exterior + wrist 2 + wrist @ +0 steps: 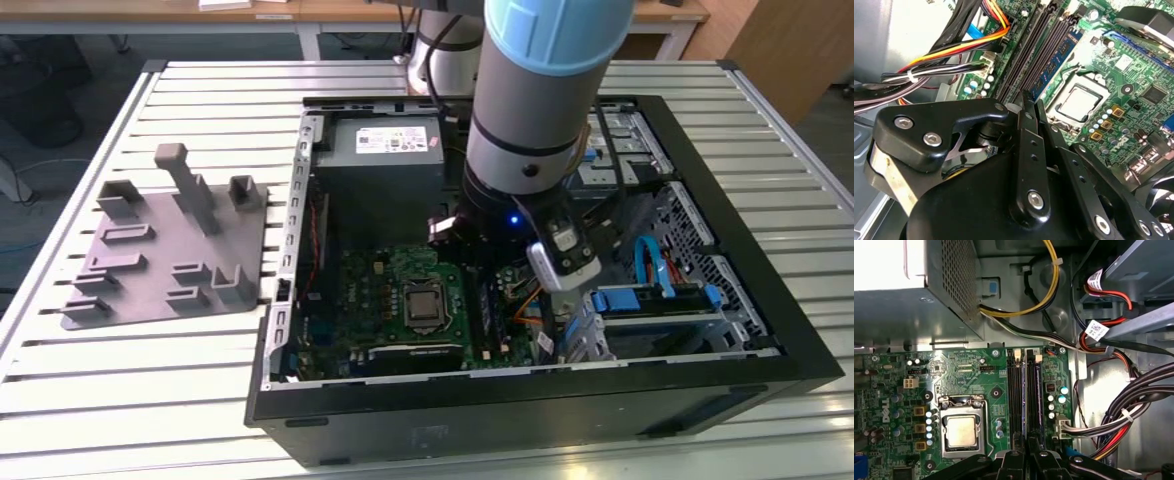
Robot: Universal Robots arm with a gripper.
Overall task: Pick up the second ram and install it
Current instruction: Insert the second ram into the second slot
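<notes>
On the slatted tabletop (200, 400), at 9 o'clock of the open computer case (534, 400) in the exterior view, stands a grey tray (147, 270) with upright posts. Inside the case, the processor (424, 305) sits at 6 o'clock of the grey power supply (380, 150), and the arm (547, 90) reaches down just past it toward 3 o'clock, over the memory slots.

Both wrist views show the second ram (1032, 395), a long bluish stick, standing on edge in one of the slots beside the processor. The gripper (1027, 102) has its fingers drawn close together right at the near end of that stick. Whether they pinch its edge or only bear on it from above, I cannot tell. Bundled cables (1134, 410) run just beside the slots, and blue drive latches (641, 298) lie further toward 3 o'clock in the exterior view.

Seating looks like the step in hand. To do it well, the stick should stay upright and in line with its slot, the push should go straight down and evenly along its length, and the nearby cables must not be trapped.
</notes>
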